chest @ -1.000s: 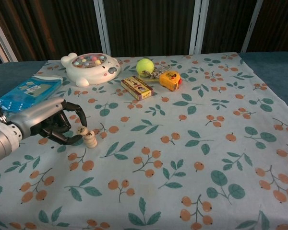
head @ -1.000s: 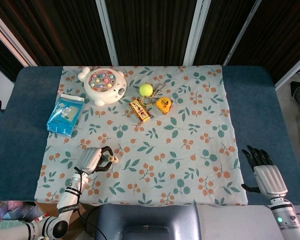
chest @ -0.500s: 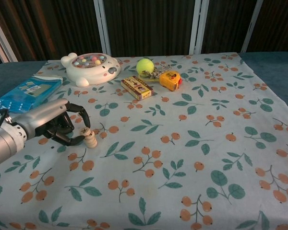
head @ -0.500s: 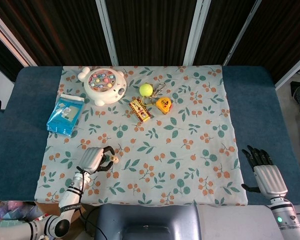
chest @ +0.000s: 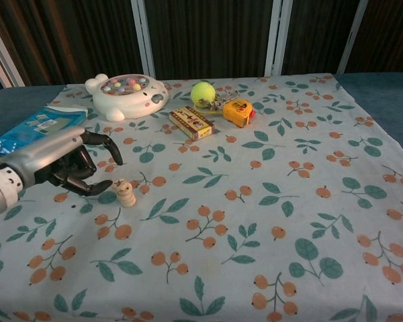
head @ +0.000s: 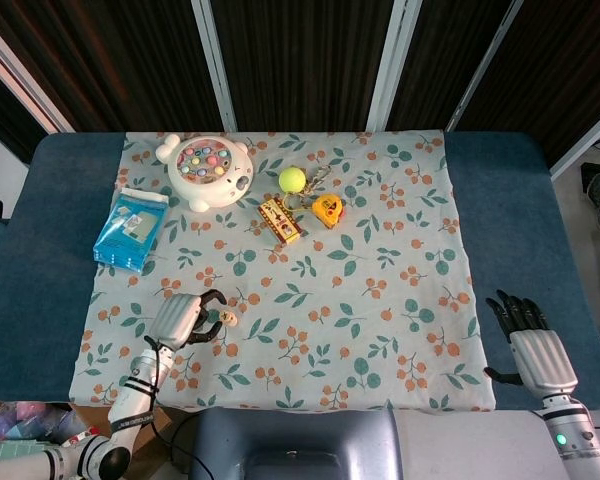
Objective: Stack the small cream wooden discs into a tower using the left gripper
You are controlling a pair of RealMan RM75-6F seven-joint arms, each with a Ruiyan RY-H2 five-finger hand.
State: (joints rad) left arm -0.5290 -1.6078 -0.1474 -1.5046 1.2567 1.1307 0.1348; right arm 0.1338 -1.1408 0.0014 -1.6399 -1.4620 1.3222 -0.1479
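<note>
A short stack of small cream wooden discs (chest: 125, 194) stands upright on the floral cloth; in the head view the stack (head: 228, 319) shows near the cloth's front left. My left hand (chest: 62, 165) hovers just left of it, fingers spread and curved, holding nothing and apart from the discs. From above, the left hand (head: 185, 320) sits beside the stack. My right hand (head: 535, 352) is held above the blue table at the front right, fingers stretched out and empty; the chest view does not show it.
At the back of the cloth lie a white fishing-game toy (chest: 126, 94), a tennis ball (chest: 202, 92), a yellow tape measure (chest: 238, 111) and a small patterned box (chest: 192, 121). A blue packet (chest: 40, 127) lies at the left edge.
My left hand has let go of the stack's top disc, opened its fingers and drawn back a little to the left. The stack stays standing.
</note>
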